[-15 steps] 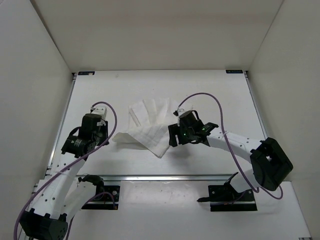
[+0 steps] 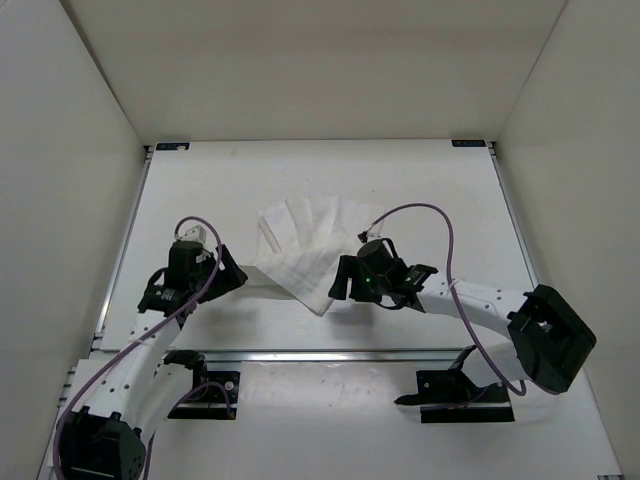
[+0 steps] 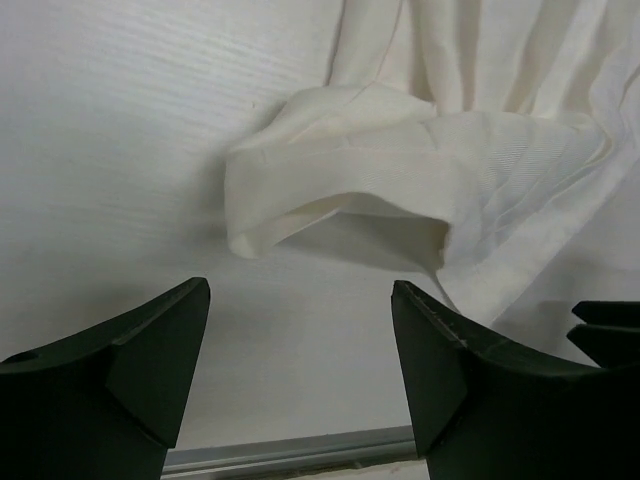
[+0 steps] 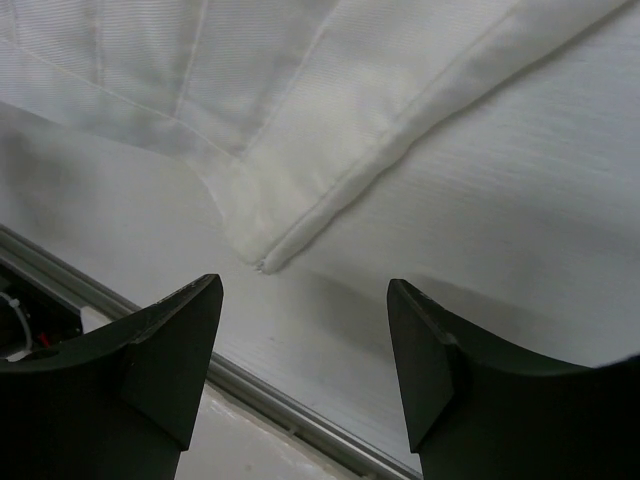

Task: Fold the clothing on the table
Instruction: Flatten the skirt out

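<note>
- Clothing [image 2: 300,250]: rumpled, middle of table [image 2: 420,190], between both arms.
- Left gripper [image 3: 298,290]: jaws spread, empty, facing the curled left corner. Risk: pinching one layer only, or shoving the curl flat.
- Right gripper [image 4: 303,283]: jaws spread, empty, above the near corner. Risk: thin hem slips out, fingers scrape table.

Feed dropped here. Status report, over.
Left end effector open, empty, facing raised corner of clothing. Right end effector open, empty, at its near corner. Clothing rumpled on table, fold unfinished. No obstruction seen.
</note>
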Tool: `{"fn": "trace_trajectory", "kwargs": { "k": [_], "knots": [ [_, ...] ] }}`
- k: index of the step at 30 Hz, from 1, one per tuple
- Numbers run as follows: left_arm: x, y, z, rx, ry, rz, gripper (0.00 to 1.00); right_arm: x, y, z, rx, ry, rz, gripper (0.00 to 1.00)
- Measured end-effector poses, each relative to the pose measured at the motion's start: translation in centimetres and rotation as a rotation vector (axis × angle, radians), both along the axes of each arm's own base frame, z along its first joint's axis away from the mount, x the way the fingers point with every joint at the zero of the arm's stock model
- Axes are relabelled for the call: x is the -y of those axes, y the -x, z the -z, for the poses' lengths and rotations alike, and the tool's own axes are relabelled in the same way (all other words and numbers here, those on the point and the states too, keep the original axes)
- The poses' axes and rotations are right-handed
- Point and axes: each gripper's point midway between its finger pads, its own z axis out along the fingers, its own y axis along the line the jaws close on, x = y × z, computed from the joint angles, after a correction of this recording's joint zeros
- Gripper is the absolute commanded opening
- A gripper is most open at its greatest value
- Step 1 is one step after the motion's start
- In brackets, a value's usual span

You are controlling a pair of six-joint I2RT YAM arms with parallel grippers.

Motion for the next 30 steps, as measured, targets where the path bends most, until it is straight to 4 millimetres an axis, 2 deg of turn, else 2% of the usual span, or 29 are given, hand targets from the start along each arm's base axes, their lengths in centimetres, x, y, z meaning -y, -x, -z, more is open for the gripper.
{"fn": "trace_trajectory", "kwargs": {
  "k": [2,4,9,13,19,23,30],
  "knots": [
    [0.1,0.8,2.0,-0.03,0.056,-0.053,0.83,-0.9,0.4,-0.2,-0.006,-0.026,0.006,0.64],
    [0.1,1.2,2.7,-0.026,0.111,-0.107,0.82,-1.6,0.7,-0.1,-0.014,-0.037,0.004,0.64],
    [0.4,0.3,1.3,0.088,0.254,-0.211,0.78,-2.1,1.3,0.9,-0.041,-0.028,0.002,0.65],
    [0.6,-0.6,0.8,0.14,0.318,-0.248,0.68,-2.3,1.3,1.4,-0.05,-0.022,0.003,0.64],
    [0.0,-0.5,2.5,0.121,0.321,-0.307,0.67,-2.5,1.6,2.3,-0.067,-0.004,-0.003,0.64],
    [-0.5,-0.6,2.5,0.131,0.31,-0.333,0.71,-2.9,1.8,2.2,-0.067,-0.006,-0.016,0.65],
    [-1.8,-0.5,3.2,0.151,0.274,-0.391,0.69,-3.6,1.7,2.4,-0.069,-0.005,-0.026,0.65]
  ]
}}
